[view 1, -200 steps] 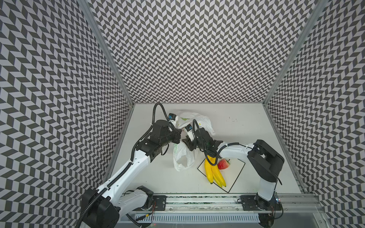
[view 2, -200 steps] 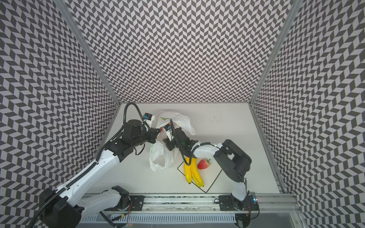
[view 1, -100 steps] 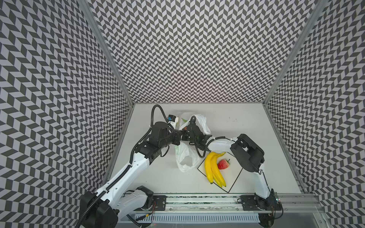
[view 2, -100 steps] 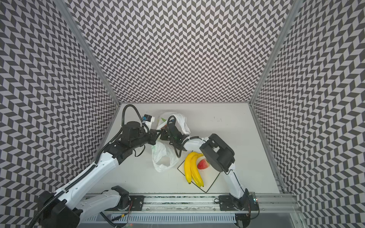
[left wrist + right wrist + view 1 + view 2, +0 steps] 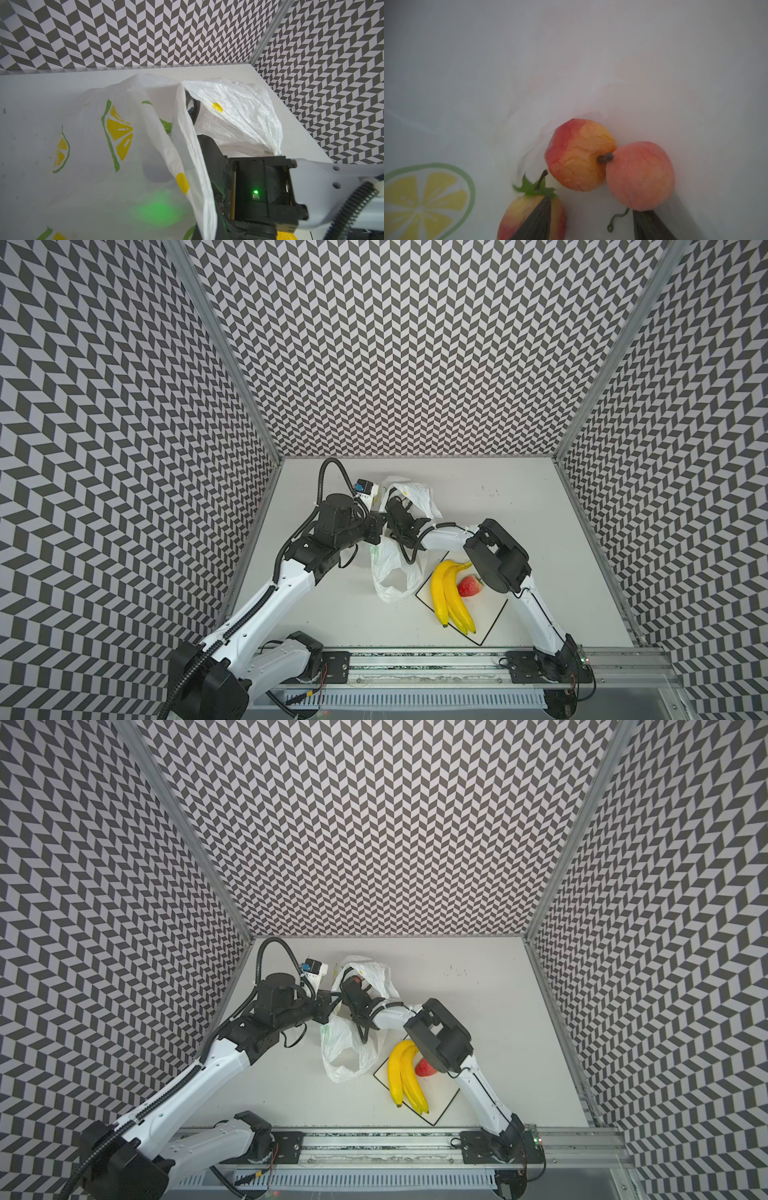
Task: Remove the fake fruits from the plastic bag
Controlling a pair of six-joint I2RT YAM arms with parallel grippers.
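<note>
- L gripper (image 5: 375,526) (image 5: 325,1006), centre of both top views: clamped shut on rim of plastic bag (image 5: 395,572) (image 5: 345,1052), holding the mouth up. Rest of bag sags onto table (image 5: 332,614) twd bottom of frame.
- R arm (image 5: 444,537) comes in from the right, wrist goes into bag mouth.
- R gripper (image 5: 591,226) is inside the bag, tips seen only in right wrist view, bottom centre. Jaws apart, no fruit btwn them.
- Same view, lower centre, 3 fruits in the bag:
  - green-capped fruit (image 5: 512,216), partly behind one finger (image 5: 533,222)
  - red-yellow fruit (image 5: 579,155) w/ brown stem, touching pink-orange round fruit (image 5: 641,176)
  - other finger (image 5: 652,226) just below the round one
- Lemon-slice print (image 5: 423,199) at lower left there.
- Already out: bananas (image 5: 446,597) (image 5: 403,1077) & strawberry (image 5: 469,586) (image 5: 424,1069), side by side on white square plate (image 5: 490,622) (image 5: 444,1102), lower right of centre, right beside bag.
</note>
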